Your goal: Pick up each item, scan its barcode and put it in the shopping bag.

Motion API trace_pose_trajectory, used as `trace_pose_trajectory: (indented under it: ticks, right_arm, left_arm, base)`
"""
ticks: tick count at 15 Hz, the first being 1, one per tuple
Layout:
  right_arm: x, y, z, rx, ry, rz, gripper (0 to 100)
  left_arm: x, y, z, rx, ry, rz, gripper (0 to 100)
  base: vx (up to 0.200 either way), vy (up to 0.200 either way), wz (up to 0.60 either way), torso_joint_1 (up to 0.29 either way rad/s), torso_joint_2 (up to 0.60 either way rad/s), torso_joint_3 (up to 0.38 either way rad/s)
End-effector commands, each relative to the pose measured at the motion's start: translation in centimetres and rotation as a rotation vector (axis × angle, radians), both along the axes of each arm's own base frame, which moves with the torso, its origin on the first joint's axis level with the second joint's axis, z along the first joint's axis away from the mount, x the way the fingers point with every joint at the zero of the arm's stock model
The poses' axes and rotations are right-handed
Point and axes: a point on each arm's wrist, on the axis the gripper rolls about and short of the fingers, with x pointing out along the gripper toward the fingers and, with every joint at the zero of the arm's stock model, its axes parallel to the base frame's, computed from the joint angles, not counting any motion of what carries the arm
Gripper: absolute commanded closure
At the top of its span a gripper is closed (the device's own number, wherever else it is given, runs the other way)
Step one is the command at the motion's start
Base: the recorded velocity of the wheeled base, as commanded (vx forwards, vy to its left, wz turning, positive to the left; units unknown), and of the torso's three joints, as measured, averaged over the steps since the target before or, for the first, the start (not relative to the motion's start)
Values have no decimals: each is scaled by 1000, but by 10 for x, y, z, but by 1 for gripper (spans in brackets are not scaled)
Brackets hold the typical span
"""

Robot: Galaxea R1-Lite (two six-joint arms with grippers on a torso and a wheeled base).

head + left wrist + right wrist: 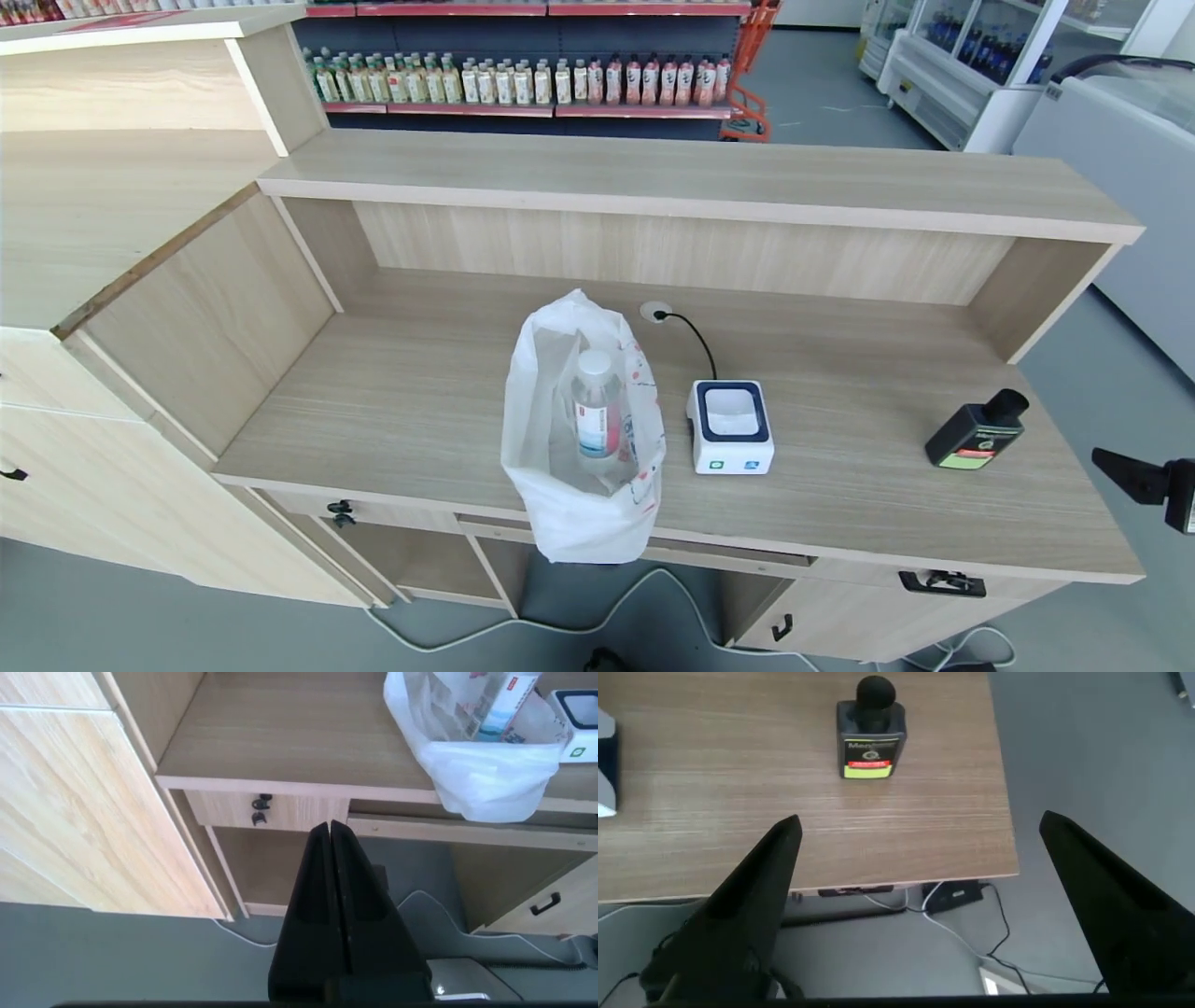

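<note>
The black bottle [976, 434] with the round black cap appears to stand upright near the right end of the wooden counter [429, 411], label toward us, well apart from everything else. We judge it to be the item now in hand: the clear water bottle [597, 406] already stands inside the white shopping bag [579, 439], so this one is not yet picked, scanned or bagged.

Our right gripper [920, 819] hangs off the counter's front right corner with its fingers spread wide, empty, the black bottle ahead of it. The next move calls for closing around the bottle's body, then turning its barcode to the scanner [731, 425], which sits just beside the bag on its right.

Our left gripper [330, 829] is pressed closed, holding nothing, well above the height of the counter top.

The scanner's black cable [695, 336] runs back to a hole in the counter, clear of the path. The bag's mouth is slack and partly folded, which could catch the bottle.
</note>
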Motion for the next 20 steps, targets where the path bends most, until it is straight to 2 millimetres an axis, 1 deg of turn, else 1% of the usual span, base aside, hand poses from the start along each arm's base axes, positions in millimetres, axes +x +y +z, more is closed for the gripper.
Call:
trace_pose_trajectory:
  ticks: [1,6,9,14,16,17,18,20]
  right_arm:
    - [5,-2,-5,9,25,-1,0]
    - [8,-3,-8,8,46,6,0]
    - [11,-4,-12,-26,78,24,0]
    - [10,0,-17,-31,99,49,0]
    - [10,3,-19,-65,120,85,0]
    - [13,4,-22,-109,147,116,0]
    - [18,6,-25,-141,170,151,0]
    - [31,16,-31,-157,200,227,0]
  left_arm:
    - [0,0,0,0,0,0,100]
    - [0,0,0,3,0,0,100]
    - [0,0,0,4,0,0,100]
    - [0,0,0,4,-2,0,100]
    - [0,0,0,-2,0,0,100]
    - [0,0,0,-2,0,0,100]
    - [0,0,0,-2,0,0,100]
    - [0,0,0,-2,0,0,100]
  base:
    - [0,-200,0,2,7,7]
    - [0,-200,0,1,0,2]
    - [0,-200,0,2,2,1]
    - [0,-200,0,0,3,3]
    - [0,0,0,0,0,0]
    - [0,0,0,0,0,0]
    - [0,0,0,0,0,0]
    - [0,0,0,0,0,0]
